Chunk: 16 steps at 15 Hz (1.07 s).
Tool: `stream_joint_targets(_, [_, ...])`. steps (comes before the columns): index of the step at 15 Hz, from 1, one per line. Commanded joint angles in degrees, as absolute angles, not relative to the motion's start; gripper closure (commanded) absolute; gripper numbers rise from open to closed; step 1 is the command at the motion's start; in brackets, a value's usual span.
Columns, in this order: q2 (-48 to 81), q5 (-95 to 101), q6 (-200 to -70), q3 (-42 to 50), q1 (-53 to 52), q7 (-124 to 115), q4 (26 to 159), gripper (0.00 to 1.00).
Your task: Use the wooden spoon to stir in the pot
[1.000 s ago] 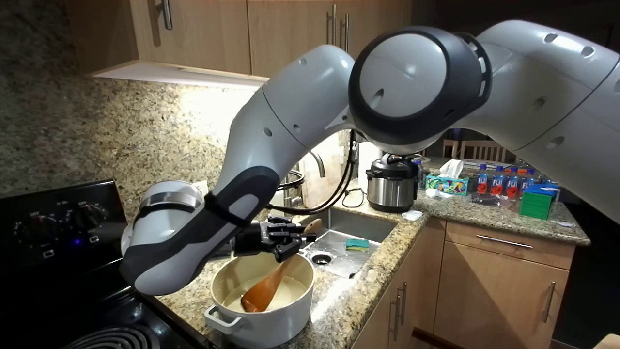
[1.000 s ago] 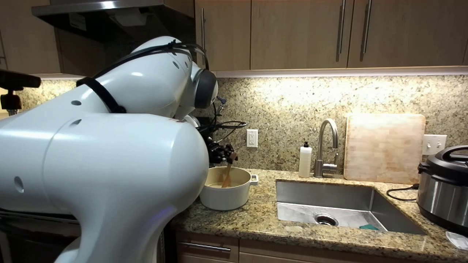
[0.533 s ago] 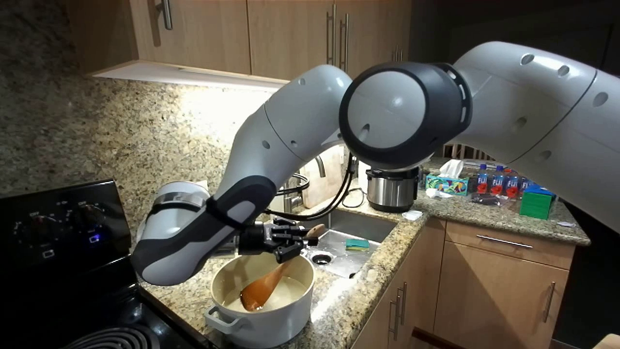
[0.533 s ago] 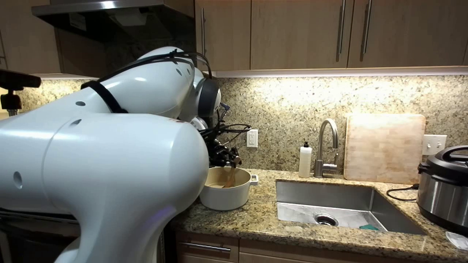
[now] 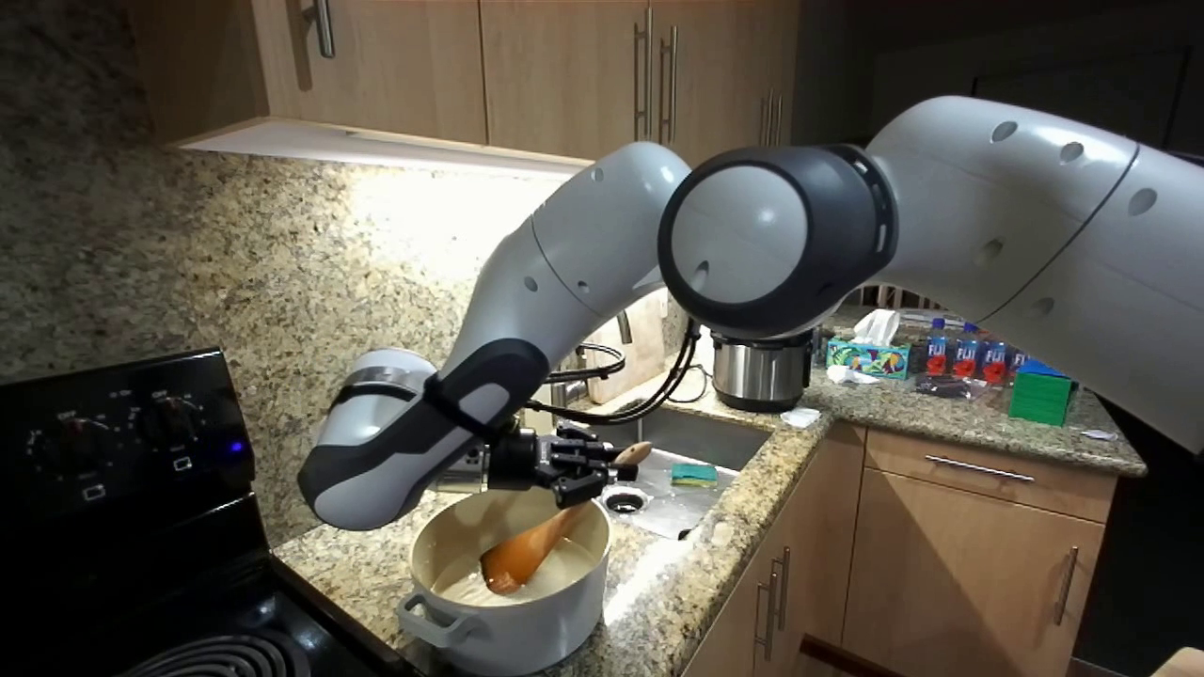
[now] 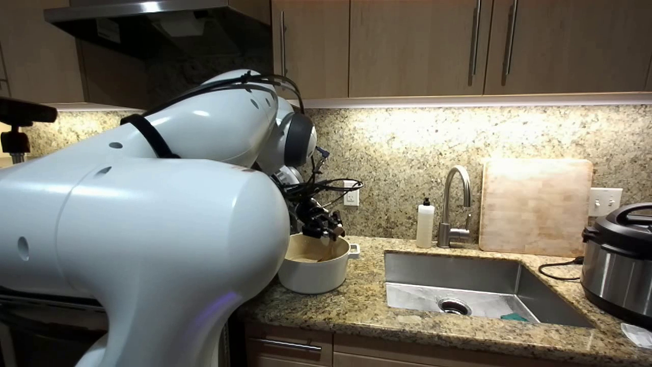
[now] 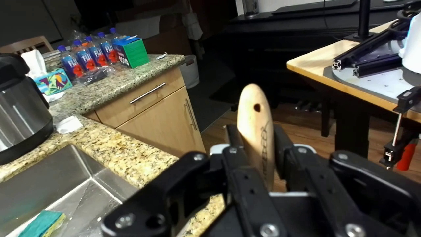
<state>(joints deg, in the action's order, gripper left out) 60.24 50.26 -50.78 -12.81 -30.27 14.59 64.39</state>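
Note:
The wide cream-white pot stands on the counter between stove and sink, with pale liquid inside. Leaning in it is the wooden spoon, its orange-brown bowl down in the liquid and its handle slanting up over the rim. My gripper is above the sink-side part of the pot, shut on the spoon's handle. In the wrist view the light handle end sticks up between the black fingers. In an exterior view the pot shows beneath the gripper, and most of the spoon is hidden there.
Beside the pot is the steel sink with a green sponge. A steel-and-black cooker stands beyond it. The black stove lies on the pot's other side. A soap bottle and faucet stand behind the sink.
The arm has sunk lower, and the gripper has shifted toward the sink with the spoon. The handle leans over more, and the spoon's bowl has moved slightly within the pot. The pot stays put.

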Motion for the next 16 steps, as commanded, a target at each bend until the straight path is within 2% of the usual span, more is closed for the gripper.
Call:
stream_joint_targets(1, [61.5, 48.6, -48.9, -12.4, -28.9, 16.5, 63.3, 0.47])
stream_joint_targets(4, [61.6, 48.5, -49.1, -12.4, -28.3, 16.5, 63.8, 0.29])
stream_joint_targets(6, [61.3, 48.7, -49.5, -12.6, -28.3, 16.4, 64.4, 0.22])
stream_joint_targets(7, [61.0, 49.0, -49.9, -12.7, -28.4, 16.2, 65.0, 0.10])
stream_joint_targets(8, [60.0, 49.3, -51.0, -13.1, -28.3, 16.3, 66.3, 0.03])
stream_joint_targets(10, [56.2, 50.3, -55.2, -15.1, -27.4, 16.7, 71.7, 0.00])
stream_joint_targets(16, [42.6, 49.2, -71.4, -21.9, -21.4, 15.2, 86.5, 0.00])
